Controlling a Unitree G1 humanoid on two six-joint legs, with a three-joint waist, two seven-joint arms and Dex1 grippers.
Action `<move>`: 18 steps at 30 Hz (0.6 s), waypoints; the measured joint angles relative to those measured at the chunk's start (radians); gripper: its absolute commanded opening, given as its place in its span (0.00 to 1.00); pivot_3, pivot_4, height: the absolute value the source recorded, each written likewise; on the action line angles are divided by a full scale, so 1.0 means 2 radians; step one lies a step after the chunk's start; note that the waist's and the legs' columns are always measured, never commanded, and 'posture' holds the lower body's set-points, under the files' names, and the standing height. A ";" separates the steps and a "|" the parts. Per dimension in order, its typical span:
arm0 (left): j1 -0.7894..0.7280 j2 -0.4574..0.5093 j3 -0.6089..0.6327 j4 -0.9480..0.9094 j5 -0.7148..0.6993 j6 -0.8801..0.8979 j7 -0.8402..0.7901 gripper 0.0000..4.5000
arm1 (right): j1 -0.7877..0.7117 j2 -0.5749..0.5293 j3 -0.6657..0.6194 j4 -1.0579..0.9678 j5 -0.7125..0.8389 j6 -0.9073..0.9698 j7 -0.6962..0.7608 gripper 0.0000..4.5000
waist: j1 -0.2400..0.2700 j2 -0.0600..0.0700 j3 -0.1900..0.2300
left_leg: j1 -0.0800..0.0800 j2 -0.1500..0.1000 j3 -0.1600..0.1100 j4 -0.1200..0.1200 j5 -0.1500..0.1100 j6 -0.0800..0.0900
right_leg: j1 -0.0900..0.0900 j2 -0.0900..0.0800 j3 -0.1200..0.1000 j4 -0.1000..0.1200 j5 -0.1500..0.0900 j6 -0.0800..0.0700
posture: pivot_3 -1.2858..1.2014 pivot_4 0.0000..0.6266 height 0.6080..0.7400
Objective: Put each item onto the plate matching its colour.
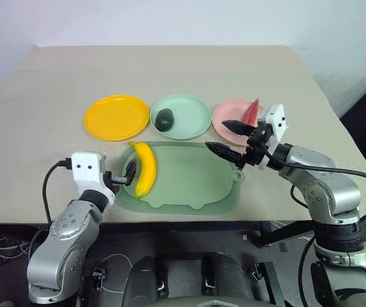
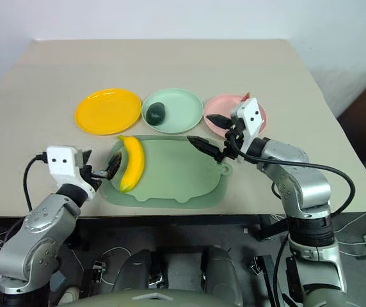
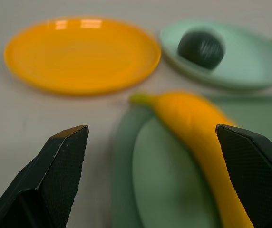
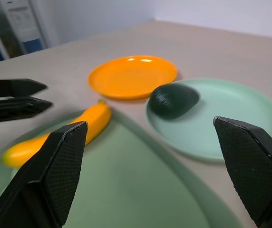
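The yellow plate lies bare, with nothing above it. The banana lies along the left edge of the green tray; the left end effector, jaws spread, sits just beside it at the tray's left rim. The rest of the tray is free surface. The right end effector, also spread, hangs over the tray's far right corner, in front of the pink plate and its watermelon slice. Broad bare desk lies beyond the plates.
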 measured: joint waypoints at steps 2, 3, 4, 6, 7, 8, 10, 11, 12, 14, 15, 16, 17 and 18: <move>-0.007 -0.009 -0.004 0.001 -0.002 0.017 0.003 1.00 | 0.005 -0.004 0.002 -0.003 0.001 -0.005 0.008 1.00 | 0.002 0.000 0.000 | 0.000 0.000 0.000 0.000 0.000 0.000 | 0.000 0.000 0.000 0.000 0.000 0.000 | 0.52 0.24 0.66; -0.014 -0.013 -0.006 0.002 -0.002 0.024 0.003 1.00 | 0.010 -0.005 0.004 -0.006 0.003 -0.009 0.012 1.00 | 0.003 0.000 0.000 | 0.000 0.000 0.000 0.000 0.000 0.000 | 0.000 0.000 0.000 0.000 0.000 0.000 | 0.52 0.24 0.66; -0.021 -0.016 -0.008 0.004 -0.004 0.028 0.001 1.00 | 0.016 -0.007 0.004 -0.012 0.005 -0.012 0.014 1.00 | 0.006 0.000 0.000 | 0.000 0.000 0.000 0.000 0.000 0.000 | 0.000 0.000 0.000 0.000 0.000 0.000 | 0.52 0.24 0.66; -0.031 -0.016 -0.010 0.006 -0.004 0.031 -0.003 1.00 | 0.023 -0.011 0.006 -0.019 0.006 -0.016 0.017 1.00 | 0.009 0.000 0.000 | 0.000 0.000 0.000 0.000 0.000 0.000 | 0.000 0.000 0.000 0.000 0.000 0.000 | 0.52 0.24 0.66; -0.035 -0.016 -0.012 0.008 -0.004 0.032 -0.007 1.00 | 0.028 -0.015 0.006 -0.023 0.007 -0.019 0.018 1.00 | 0.010 0.000 0.000 | 0.000 0.000 0.000 0.000 0.000 0.000 | 0.000 0.000 0.000 0.000 0.000 0.000 | 0.52 0.24 0.66; -0.040 -0.016 -0.013 0.009 -0.004 0.033 -0.010 1.00 | 0.034 -0.018 0.006 -0.026 0.007 -0.021 0.018 1.00 | 0.011 0.000 0.000 | 0.000 0.000 0.000 0.000 0.000 0.000 | 0.000 0.000 0.000 0.000 0.000 0.000 | 0.52 0.24 0.66; -0.053 -0.016 -0.016 0.009 -0.004 0.039 -0.012 1.00 | 0.044 -0.019 0.008 -0.029 0.007 -0.024 0.017 1.00 | 0.012 0.000 0.000 | 0.000 0.000 0.000 0.000 0.000 0.000 | 0.000 0.000 0.000 0.000 0.000 0.000 | 0.52 0.24 0.66; -0.060 -0.017 -0.018 0.009 -0.004 0.041 -0.012 1.00 | 0.050 -0.019 0.008 -0.032 0.007 -0.026 0.017 1.00 | 0.012 0.000 0.000 | 0.000 0.000 0.000 0.000 0.000 0.000 | 0.000 0.000 0.000 0.000 0.000 0.000 | 0.52 0.24 0.66; -0.066 -0.018 -0.018 0.009 -0.004 0.043 -0.011 1.00 | 0.055 -0.019 0.009 -0.033 0.007 -0.028 0.015 1.00 | 0.012 0.000 0.000 | 0.000 0.000 0.000 0.000 0.000 0.000 | 0.000 0.000 0.000 0.000 0.000 0.000 | 0.52 0.24 0.66; -0.080 -0.018 -0.018 0.009 -0.005 0.052 -0.011 1.00 | 0.060 -0.019 0.009 -0.034 0.007 -0.032 0.011 1.00 | 0.012 0.000 0.000 | 0.000 0.000 0.000 0.000 0.000 0.000 | 0.000 0.000 0.000 0.000 0.000 0.000 | 0.52 0.24 0.66; -0.086 -0.018 -0.020 0.010 -0.005 0.057 -0.012 1.00 | 0.060 -0.019 0.008 -0.034 0.007 -0.035 0.008 1.00 | 0.012 0.000 0.000 | 0.000 0.000 0.000 0.000 0.000 0.000 | 0.000 0.000 0.000 0.000 0.000 0.000 | 0.52 0.24 0.66; -0.091 -0.018 -0.023 0.011 -0.006 0.061 -0.012 1.00 | 0.060 -0.019 0.008 -0.034 0.007 -0.037 0.005 1.00 | 0.012 0.000 0.000 | 0.000 0.000 0.000 0.000 0.000 0.000 | 0.000 0.000 0.000 0.000 0.000 0.000 | 0.52 0.24 0.66; -0.099 -0.019 -0.028 0.017 -0.006 0.066 -0.012 1.00 | 0.060 -0.019 0.008 -0.034 0.005 -0.039 0.003 1.00 | 0.012 0.000 0.000 | 0.000 0.000 0.000 0.000 0.000 0.000 | 0.000 0.000 0.000 0.000 0.000 0.000 | 0.52 0.24 0.66; -0.109 -0.020 -0.030 0.028 -0.006 0.073 -0.012 1.00 | 0.060 -0.019 0.009 -0.034 0.001 -0.043 0.000 1.00 | 0.012 0.000 0.000 | 0.000 0.000 0.000 0.000 0.000 0.000 | 0.000 0.000 0.000 0.000 0.000 0.000 | 0.52 0.24 0.66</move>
